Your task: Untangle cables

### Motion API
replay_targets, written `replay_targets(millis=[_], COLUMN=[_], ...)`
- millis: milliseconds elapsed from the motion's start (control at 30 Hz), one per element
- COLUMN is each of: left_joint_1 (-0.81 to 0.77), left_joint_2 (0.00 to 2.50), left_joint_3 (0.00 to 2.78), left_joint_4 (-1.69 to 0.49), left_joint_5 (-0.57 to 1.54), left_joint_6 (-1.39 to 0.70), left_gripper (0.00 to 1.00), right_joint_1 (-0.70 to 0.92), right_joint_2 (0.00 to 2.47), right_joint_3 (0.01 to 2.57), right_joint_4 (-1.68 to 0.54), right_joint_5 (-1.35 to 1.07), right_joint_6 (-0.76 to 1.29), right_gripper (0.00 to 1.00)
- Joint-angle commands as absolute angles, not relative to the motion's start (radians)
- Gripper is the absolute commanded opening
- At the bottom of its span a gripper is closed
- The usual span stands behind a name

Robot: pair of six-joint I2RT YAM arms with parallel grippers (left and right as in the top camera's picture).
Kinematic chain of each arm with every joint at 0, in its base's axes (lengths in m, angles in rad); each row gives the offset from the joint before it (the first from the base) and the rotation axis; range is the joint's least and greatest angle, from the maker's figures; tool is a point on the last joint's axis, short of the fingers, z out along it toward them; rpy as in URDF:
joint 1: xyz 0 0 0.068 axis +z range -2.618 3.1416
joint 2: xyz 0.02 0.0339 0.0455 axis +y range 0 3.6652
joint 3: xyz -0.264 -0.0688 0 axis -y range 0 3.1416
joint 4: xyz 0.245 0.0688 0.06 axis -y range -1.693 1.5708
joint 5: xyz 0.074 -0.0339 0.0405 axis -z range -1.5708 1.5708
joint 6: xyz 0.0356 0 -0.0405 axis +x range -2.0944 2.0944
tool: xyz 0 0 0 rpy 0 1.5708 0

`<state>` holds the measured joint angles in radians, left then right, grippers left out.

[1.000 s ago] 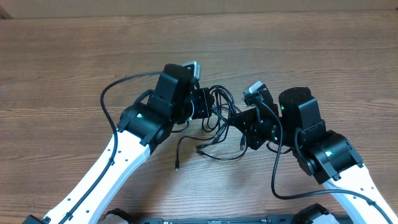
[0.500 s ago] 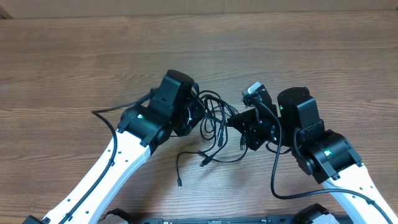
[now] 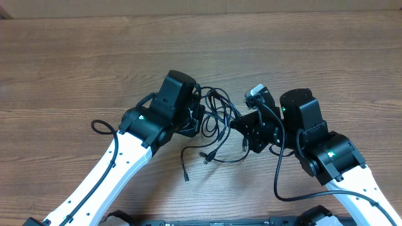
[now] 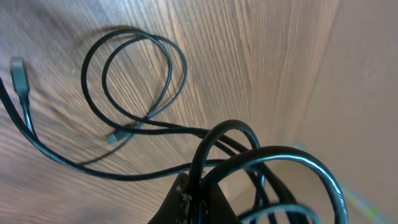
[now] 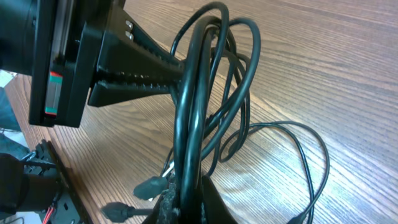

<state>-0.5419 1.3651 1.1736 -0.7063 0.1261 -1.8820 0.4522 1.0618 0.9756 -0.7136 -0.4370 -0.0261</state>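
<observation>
A tangle of thin black cables (image 3: 220, 115) hangs between my two grippers over the wooden table (image 3: 75, 63). My left gripper (image 3: 200, 119) is shut on a few strands at the tangle's left side. In its wrist view (image 4: 200, 196) the cables (image 4: 231, 124) loop out from the closed jaws, and a plug (image 4: 20, 76) lies on the table. My right gripper (image 3: 234, 123) is shut on the tangle's right side. In its wrist view (image 5: 186, 194) the bundle (image 5: 190, 112) rises from the jaws toward the left gripper (image 5: 180, 74). Loose plug ends (image 3: 186, 179) trail toward the front.
A thicker arm wire (image 3: 99, 127) curls beside the left arm. Another arm wire (image 3: 277, 179) loops down by the right arm. Two plugs (image 5: 151, 185) lie close under the right gripper. A dark fixture (image 3: 220, 221) runs along the table's front edge.
The left gripper has turned and shifted slightly toward the front, pulling the tangle. The loose cable end has slid toward the front edge. The right gripper has barely moved.
</observation>
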Motion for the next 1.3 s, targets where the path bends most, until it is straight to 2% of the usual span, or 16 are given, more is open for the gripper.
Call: replay_targets(millis=[0,367,533,633,700,900,1000,1133,1267], left_joint_1=[-0.509,-0.509,-0.509,-0.509,-0.509,-0.509,-0.509,-0.511,-0.511], left_joint_2=[1.354,1.354,1.354,1.354,1.354,1.354,1.354,1.354,1.354], left_joint_3=[1.188,1.188,1.188,1.188,1.188,1.188,1.188,1.188,1.188], left_joint_4=[-0.698,-0.706,-0.703,-0.699,-0.699,-0.698,-0.699,-0.699,-0.706], left_joint_5=[0.007,0.019,0.014,-0.007,-0.016,-0.036,-0.033,-0.003,0.061], left_joint_6=[-2.061,-2.07,-1.963,-1.828,-1.739,-1.427,-1.32,-1.222,-1.065], left_gripper=[0.04,0.04,0.04,0.04,0.16,0.63,0.77,0.84,0.81], right_joint_1=[0.45,0.45,0.45,0.45,0.45,0.45,0.45,0.45,0.45], right_joint_2=[1.05,1.05,1.05,1.05,1.05,1.05,1.05,1.05,1.05], right_joint_3=[0.973,0.973,0.973,0.973,0.973,0.973,0.973,0.973,0.973], right_joint_4=[-0.735,-0.747,-0.741,-0.742,-0.743,-0.739,-0.739,-0.74,-0.746], right_joint_5=[-0.446,-0.446,-0.446,-0.446,-0.446,-0.446,-0.446,-0.447,-0.446], right_joint_6=[-0.03,-0.031,-0.031,-0.03,-0.03,-0.03,-0.03,-0.03,-0.03], right_gripper=[0.04,0.04,0.04,0.04,0.04,0.04,0.04,0.04,0.04])
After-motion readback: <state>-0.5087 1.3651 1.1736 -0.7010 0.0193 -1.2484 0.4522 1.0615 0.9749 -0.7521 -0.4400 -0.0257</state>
